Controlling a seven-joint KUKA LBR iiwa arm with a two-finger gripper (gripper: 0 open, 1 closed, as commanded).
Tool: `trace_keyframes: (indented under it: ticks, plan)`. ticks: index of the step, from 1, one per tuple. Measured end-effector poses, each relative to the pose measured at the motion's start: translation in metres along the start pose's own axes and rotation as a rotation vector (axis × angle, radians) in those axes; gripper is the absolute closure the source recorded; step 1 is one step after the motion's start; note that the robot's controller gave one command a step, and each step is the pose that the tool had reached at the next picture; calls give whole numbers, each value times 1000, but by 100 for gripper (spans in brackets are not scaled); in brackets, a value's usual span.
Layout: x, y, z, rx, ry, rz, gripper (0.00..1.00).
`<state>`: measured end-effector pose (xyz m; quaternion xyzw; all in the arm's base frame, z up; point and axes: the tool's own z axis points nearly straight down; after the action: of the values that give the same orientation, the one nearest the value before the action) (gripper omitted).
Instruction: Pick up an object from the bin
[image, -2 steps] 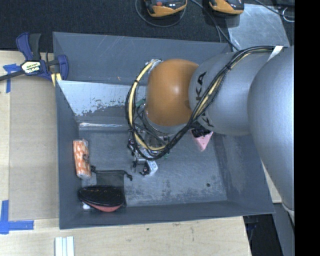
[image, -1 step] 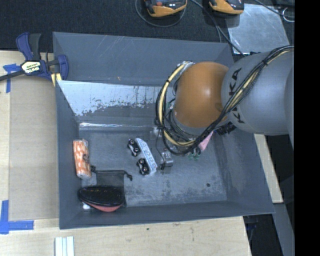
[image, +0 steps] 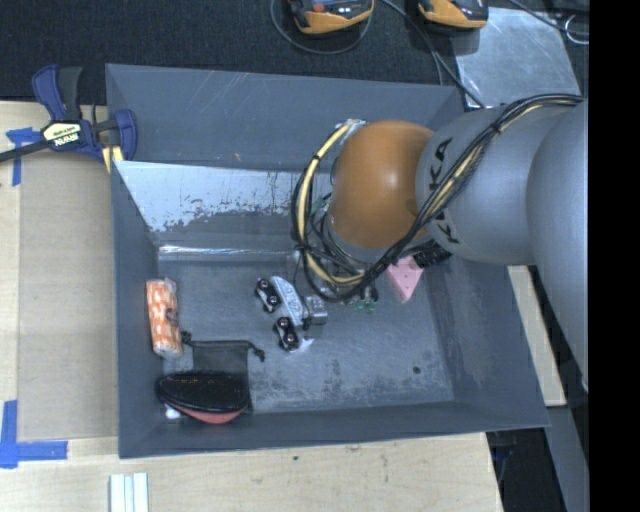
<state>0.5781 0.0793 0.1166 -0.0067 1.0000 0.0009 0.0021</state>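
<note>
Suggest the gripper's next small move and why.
Probably shift the gripper toward the view's lower left, over the flat black piece. Its fingers look open with only bare bin floor between them, and that piece seems the nearest thing; the pink item lies partly under the arm.

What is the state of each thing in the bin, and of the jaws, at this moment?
gripper: jaws open, nothing between them.
orange patterned block: lying flat at the left, untouched.
black flat piece: lying flat.
black-and-red oval thing: lying in the near left corner.
pink piece: partly hidden under the arm.
</note>
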Motion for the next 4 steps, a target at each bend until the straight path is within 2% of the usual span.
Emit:
trace_keyframes:
  ticks: [1, 2, 3, 4]
  plan:
    - [-7, 31, 26, 6, -3, -246, 0]
    - [-22, 29, 42, -2, -4, 95, 0]
    - [-16, -18, 16, 5, -7, -311, 0]
    - [4, -23, 32, 1, -8, 188, 0]
